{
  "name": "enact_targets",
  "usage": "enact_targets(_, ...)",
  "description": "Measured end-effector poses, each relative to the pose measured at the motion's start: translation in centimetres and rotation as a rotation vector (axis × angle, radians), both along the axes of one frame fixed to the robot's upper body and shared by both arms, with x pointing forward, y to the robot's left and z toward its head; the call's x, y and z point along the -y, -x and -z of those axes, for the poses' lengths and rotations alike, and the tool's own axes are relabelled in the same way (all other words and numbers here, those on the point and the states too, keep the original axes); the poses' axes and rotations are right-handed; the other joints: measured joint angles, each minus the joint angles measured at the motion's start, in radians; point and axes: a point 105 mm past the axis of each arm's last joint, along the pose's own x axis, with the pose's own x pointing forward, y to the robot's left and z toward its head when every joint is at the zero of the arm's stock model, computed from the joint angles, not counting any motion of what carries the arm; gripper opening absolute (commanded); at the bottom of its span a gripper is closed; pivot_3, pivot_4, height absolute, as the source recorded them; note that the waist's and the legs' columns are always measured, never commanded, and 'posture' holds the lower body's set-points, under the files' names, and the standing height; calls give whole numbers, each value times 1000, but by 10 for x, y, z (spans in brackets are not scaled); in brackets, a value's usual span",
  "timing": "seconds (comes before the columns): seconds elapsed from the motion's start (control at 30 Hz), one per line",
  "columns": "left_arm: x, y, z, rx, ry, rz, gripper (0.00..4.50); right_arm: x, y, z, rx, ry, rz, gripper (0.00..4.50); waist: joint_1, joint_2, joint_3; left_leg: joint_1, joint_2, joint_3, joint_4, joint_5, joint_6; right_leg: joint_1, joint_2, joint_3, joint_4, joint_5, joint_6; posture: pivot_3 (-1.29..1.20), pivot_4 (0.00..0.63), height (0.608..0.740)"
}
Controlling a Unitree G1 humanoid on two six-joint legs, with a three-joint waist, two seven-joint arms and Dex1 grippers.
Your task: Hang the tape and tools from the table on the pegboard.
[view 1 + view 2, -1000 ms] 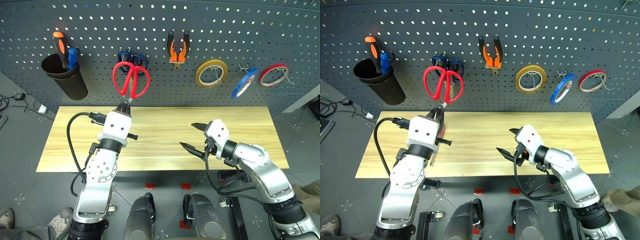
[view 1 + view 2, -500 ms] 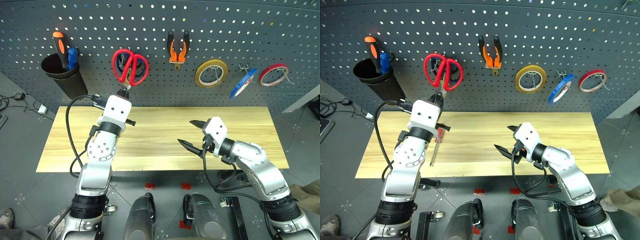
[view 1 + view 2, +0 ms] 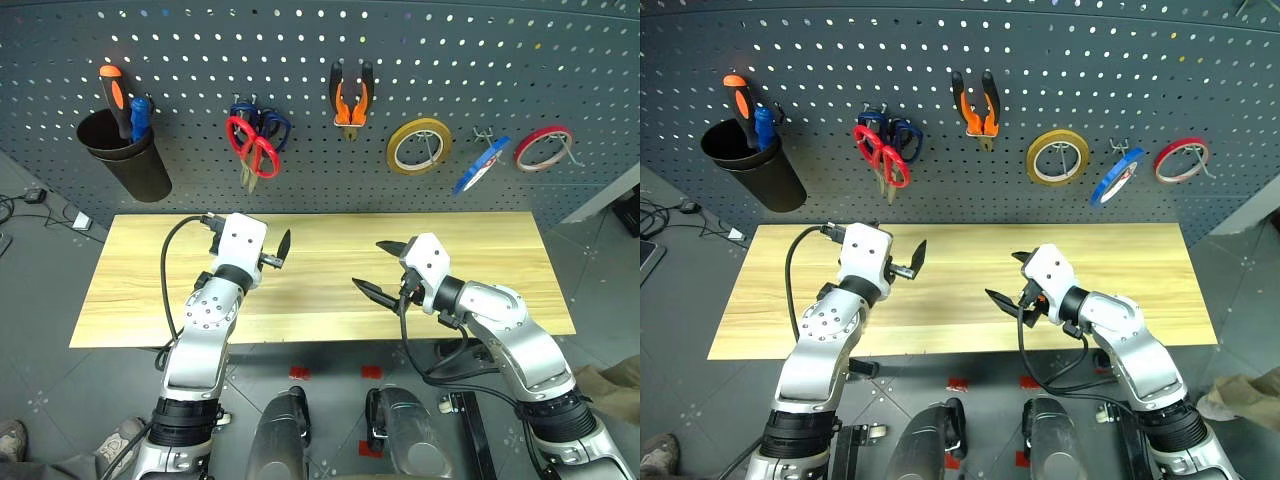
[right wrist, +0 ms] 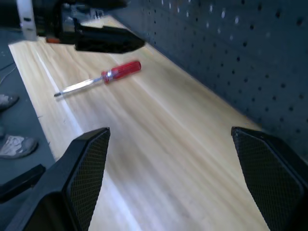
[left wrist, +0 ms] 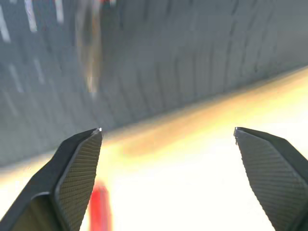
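A dark grey pegboard (image 3: 320, 60) stands behind the light wood table (image 3: 500, 260). On its hooks hang the red scissors (image 3: 251, 152), set in front of a blue-handled pair (image 3: 272, 120), then the pliers (image 3: 349, 98), a yellow roll (image 3: 418, 146), the blue tape (image 3: 480, 165) and a red roll (image 3: 544, 148). A black cup (image 3: 125, 155) at the board's left end holds an orange-handled screwdriver (image 3: 117, 90). Both arms hover over the table with nothing held: the left gripper (image 5: 168, 144) has its 2 fingers spread wide, and the right gripper (image 3: 380, 268) is likewise wide apart. The red screwdriver (image 4: 103, 77) lies flat on the table beside the left gripper; a red blur (image 5: 99, 211) at that gripper's left finger is probably its handle.
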Motion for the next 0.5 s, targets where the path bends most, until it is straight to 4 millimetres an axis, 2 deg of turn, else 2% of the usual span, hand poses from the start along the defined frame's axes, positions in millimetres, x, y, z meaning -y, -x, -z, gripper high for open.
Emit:
enact_targets(0.13, -44, -1, 30, -216, 124, -93, 4455, -23, 11, 5, -185, -11, -6, 4295, 0, 1, 2, 0, 1, -2, 0, 1, -1, -1, 2, -1, 2, 0, 0, -245, 339, 740)
enact_targets(0.3, -78, -14, 37, -328, 175, -131, 4455, -52, 13, -15, -207, 2, -44, 4295, 5, 2, 12, 1, 0, -2, 0, -1, 2, -1, 1, 0, 1, 1, -2, -233, 385, 740)
enact_targets(0.37, -89, -23, 37, -345, 185, -160, 4455, -62, 14, -21, -196, 3, -63, 4295, 9, 1, 20, 0, 0, -2, 0, -1, 2, -1, 1, 0, 1, 1, -2, -232, 394, 740)
enact_targets(0.5, -90, -37, 42, -381, 209, -166, 4455, -63, 17, -16, -203, 54, -80, 4295, 14, 1, 31, -1, -2, 0, 0, 1, -1, -1, -1, 0, -2, 1, -1, -223, 410, 740)
